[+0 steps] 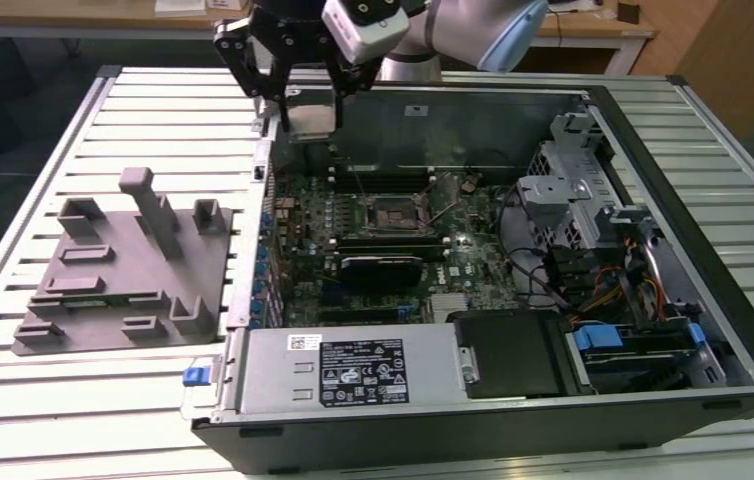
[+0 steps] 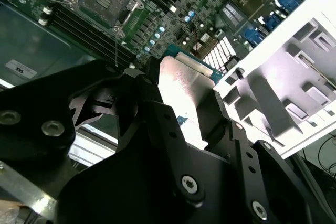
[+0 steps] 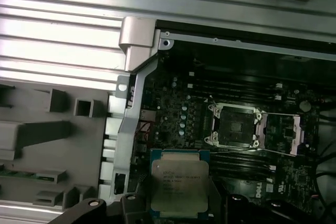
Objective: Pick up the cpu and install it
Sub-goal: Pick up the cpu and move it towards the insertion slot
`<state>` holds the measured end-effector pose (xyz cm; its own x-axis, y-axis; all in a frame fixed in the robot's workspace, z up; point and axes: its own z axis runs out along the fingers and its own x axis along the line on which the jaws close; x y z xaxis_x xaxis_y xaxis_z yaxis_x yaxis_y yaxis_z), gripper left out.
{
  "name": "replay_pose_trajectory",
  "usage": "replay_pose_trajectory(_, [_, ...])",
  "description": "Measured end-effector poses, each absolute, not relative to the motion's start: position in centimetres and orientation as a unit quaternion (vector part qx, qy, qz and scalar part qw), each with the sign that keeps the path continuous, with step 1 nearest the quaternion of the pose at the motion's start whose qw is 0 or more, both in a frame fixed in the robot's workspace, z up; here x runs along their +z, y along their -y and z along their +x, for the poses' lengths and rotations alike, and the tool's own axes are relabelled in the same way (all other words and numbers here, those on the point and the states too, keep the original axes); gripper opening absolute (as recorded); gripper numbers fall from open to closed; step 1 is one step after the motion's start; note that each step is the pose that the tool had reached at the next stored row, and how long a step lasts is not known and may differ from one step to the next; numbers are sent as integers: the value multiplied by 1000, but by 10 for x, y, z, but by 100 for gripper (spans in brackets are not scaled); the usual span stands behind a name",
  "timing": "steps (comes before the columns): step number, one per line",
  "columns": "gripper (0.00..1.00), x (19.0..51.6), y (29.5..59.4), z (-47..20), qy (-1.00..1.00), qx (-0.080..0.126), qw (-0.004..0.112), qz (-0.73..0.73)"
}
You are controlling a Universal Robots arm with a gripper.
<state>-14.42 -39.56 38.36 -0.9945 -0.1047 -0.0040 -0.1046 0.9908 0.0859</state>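
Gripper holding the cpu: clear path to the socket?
Probably yes. The gripper holds the cpu over the open case; the socket sits uncovered, its frame flipped aside, nothing above it.

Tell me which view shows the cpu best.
The first wrist view: the cpu faces the camera unobstructed. In the second wrist view the fingers cover part of it; the exterior view shows a pale square.

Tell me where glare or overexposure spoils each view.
Second wrist view: the cpu, clamped in the gripper, glares white and the grey fixture is washed out. First wrist view: the table slats blow out, the cpu is evenly lit. Exterior view: light is fairly even.
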Motion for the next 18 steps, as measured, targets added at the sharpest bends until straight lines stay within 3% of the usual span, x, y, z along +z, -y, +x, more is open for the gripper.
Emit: replay_pose_trajectory(18, [53,378,385,-102,998,-43,0,40])
